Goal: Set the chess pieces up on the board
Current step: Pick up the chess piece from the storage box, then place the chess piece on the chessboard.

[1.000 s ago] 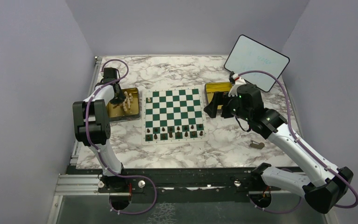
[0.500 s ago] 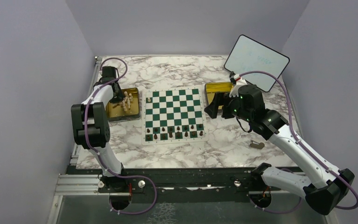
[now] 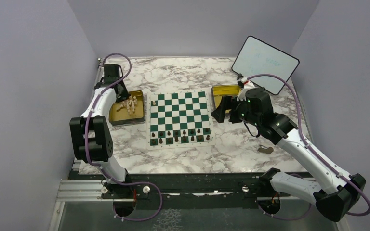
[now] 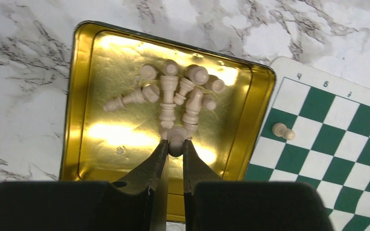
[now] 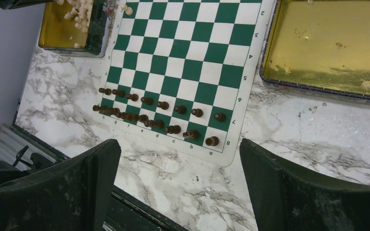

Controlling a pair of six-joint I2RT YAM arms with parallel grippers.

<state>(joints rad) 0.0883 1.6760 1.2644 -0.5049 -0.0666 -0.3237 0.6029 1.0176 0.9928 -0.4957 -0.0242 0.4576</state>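
Right, the green-and-white checked board holds dark brown pieces along its near rows; my right gripper hangs open. Over the shiny gold tray, my left gripper barely pinches one cream piece, which may slip or snag its neighbours.

This is a robotics lab cell rather than a home: 3 plain lilac-grey panels box in a marble-patterned table. A left arm and a right arm, trailing purple cables, are bolted to an aluminium rail at the near edge. A small whiteboard leans at the far right.
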